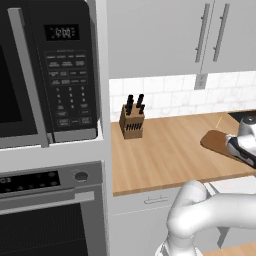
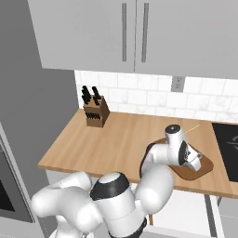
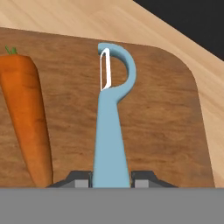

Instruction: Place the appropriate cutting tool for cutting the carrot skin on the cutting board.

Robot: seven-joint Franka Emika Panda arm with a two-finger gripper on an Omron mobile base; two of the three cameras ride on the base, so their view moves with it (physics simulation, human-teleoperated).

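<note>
Claw clamped on the peeler over the board, right beside the carrot. Could easily bump that carrot if dropped crooked.

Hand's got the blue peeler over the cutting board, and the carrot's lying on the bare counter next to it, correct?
Not quite. The hand view shows the carrot lying on the cutting board, not the bare counter. The rest holds: the hand grips the blue peeler over the board.
</note>
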